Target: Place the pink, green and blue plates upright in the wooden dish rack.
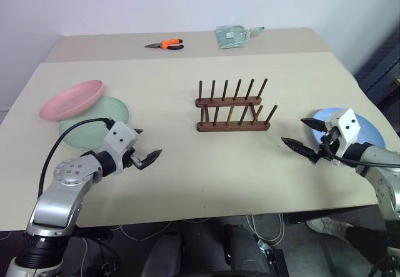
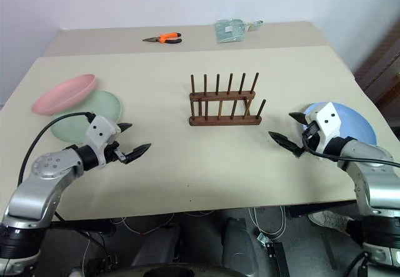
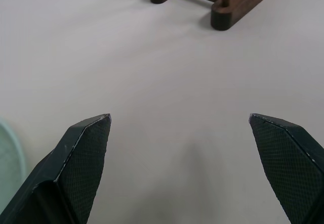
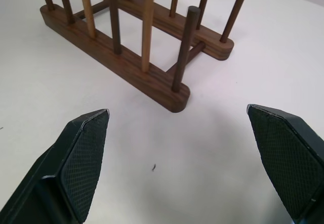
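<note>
1. Plates and rack all sit on one beige tabletop (image 1: 187,171) with a matte, bare finish; cables trail on the floor below its near edge.
2. Nearest me, my left gripper (image 1: 146,146) hangs over the table on the rack's near left, its two black fingers spread wide with nothing between them.
3. My right gripper (image 1: 307,136) hangs on the rack's near right, fingers likewise spread and empty.
4. Just behind my right gripper, to the right of the rack, the blue plate (image 1: 369,130) lies flat near the table's right edge.
5. Left of the rack, the green plate (image 1: 115,111) lies flat; the pink plate (image 1: 72,100) rests tilted, overlapping the green one's far left rim.
6. The wooden dish rack (image 1: 232,107) stands mid-table, empty, its long axis running left to right across my view, two rails parallel, pegs pointing up.
7. Behind the rack, a seam crosses the table; beyond it lie orange-handled pliers (image 1: 166,44) and a pale green packet (image 1: 232,36).
8. A plain white wall closes the room behind the table.
</note>
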